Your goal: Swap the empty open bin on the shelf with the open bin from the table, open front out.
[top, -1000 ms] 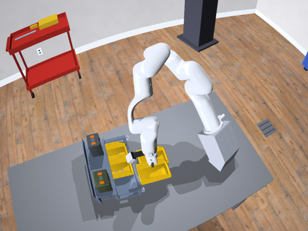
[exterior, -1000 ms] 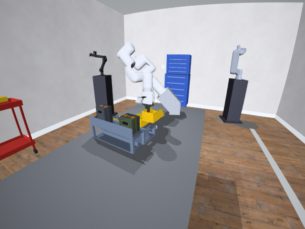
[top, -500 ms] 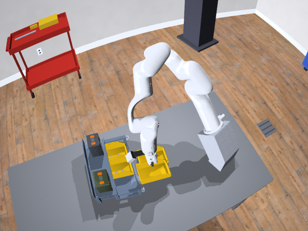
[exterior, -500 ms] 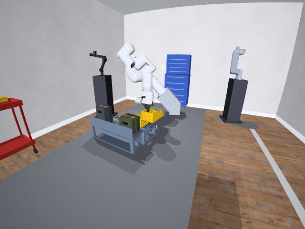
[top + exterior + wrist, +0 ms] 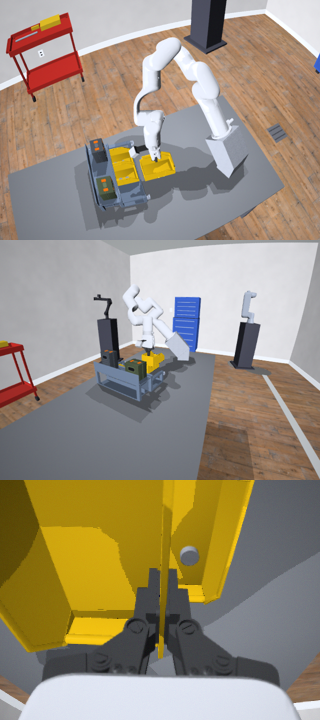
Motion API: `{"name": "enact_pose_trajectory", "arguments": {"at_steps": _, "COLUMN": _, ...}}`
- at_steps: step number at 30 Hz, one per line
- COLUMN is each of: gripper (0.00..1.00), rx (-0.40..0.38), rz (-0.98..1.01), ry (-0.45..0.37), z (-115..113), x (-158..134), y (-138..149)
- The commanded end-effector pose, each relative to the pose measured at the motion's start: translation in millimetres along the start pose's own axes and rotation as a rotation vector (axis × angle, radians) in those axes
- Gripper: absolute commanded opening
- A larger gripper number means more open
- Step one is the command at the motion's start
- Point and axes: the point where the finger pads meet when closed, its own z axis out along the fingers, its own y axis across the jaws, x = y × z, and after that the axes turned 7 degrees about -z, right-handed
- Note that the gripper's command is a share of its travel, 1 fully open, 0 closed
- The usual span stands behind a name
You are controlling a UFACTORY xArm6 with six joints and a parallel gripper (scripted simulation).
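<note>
My gripper (image 5: 155, 158) is shut on the thin side wall of a yellow open bin (image 5: 155, 169), just in front of the grey shelf (image 5: 116, 175). In the wrist view the fingers pinch that wall, and the held bin's inside (image 5: 90, 555) looks empty. A second yellow bin (image 5: 205, 535) with a grey round part (image 5: 189, 555) lies beneath it and shows only on the right. I cannot tell whether the held bin touches the table. The shelf holds two more yellow bins (image 5: 120, 156) (image 5: 126, 173), and the place at its near end (image 5: 130, 190) is bare.
A dark grey box (image 5: 98, 150) and a green box (image 5: 106, 187) stand on the shelf's upper board. My arm's base block (image 5: 227, 149) stands on the table to the right. A red cart (image 5: 43, 51) stands on the floor at the back left.
</note>
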Motion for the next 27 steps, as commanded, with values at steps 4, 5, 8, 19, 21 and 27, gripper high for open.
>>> {"name": "enact_pose_trajectory", "arguments": {"at_steps": 4, "gripper": 0.0, "rx": 0.006, "rz": 0.0, "ry": 0.004, "z": -2, "x": -9, "y": 45}}
{"name": "enact_pose_trajectory", "arguments": {"at_steps": 5, "gripper": 0.0, "rx": 0.006, "rz": 0.0, "ry": 0.004, "z": -2, "x": -11, "y": 54}}
{"name": "enact_pose_trajectory", "arguments": {"at_steps": 8, "gripper": 0.0, "rx": 0.006, "rz": 0.0, "ry": 0.004, "z": -2, "x": -18, "y": 84}}
{"name": "enact_pose_trajectory", "arguments": {"at_steps": 19, "gripper": 0.0, "rx": 0.006, "rz": 0.001, "ry": 0.004, "z": -1, "x": -35, "y": 154}}
{"name": "enact_pose_trajectory", "arguments": {"at_steps": 21, "gripper": 0.0, "rx": 0.006, "rz": 0.001, "ry": 0.004, "z": -1, "x": -37, "y": 165}}
{"name": "enact_pose_trajectory", "arguments": {"at_steps": 27, "gripper": 0.0, "rx": 0.006, "rz": 0.001, "ry": 0.004, "z": -1, "x": -42, "y": 186}}
